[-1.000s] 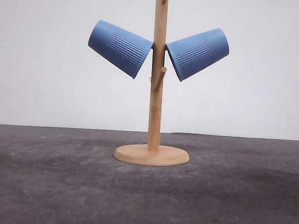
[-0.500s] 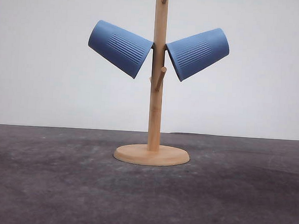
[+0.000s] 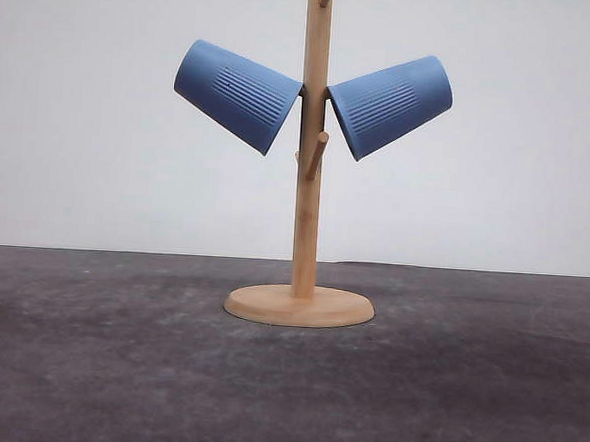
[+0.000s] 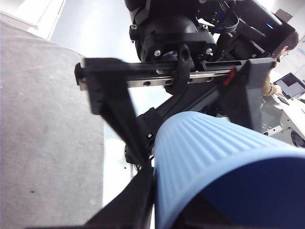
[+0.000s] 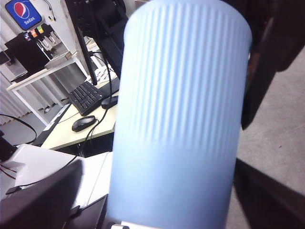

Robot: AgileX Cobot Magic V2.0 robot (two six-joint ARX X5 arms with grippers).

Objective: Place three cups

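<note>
I see one blue cup [image 5: 178,119] right between the jaws of the right gripper [image 5: 157,210]. The cup has thin lines running down its side. One dark finger [image 5: 43,200] is on one side of it and another is on the other side. The jaws are spread about as wide as the cup. I cannot tell if they press on it or just sit beside it.

From the left wrist, the same kind of cup [image 4: 224,167] is very close to the left gripper [image 4: 143,210], just beside its dark finger. Those jaws are closed as far as they will go. I cannot see inside this cup.

In the front view, two more blue cups hang on a wooden stand [image 3: 304,232]. The left cup [image 3: 238,95] and the right cup [image 3: 389,105] sit on pegs on each side of the pole. Both are tipped, with their open ends against the pole and their flat bottoms pointing up and out. The stand's round foot rests on the dark grey table [image 3: 86,369].

Far behind the right jaws there is a desk with a keyboard [image 5: 88,97] and a mouse [image 5: 84,123].
</note>
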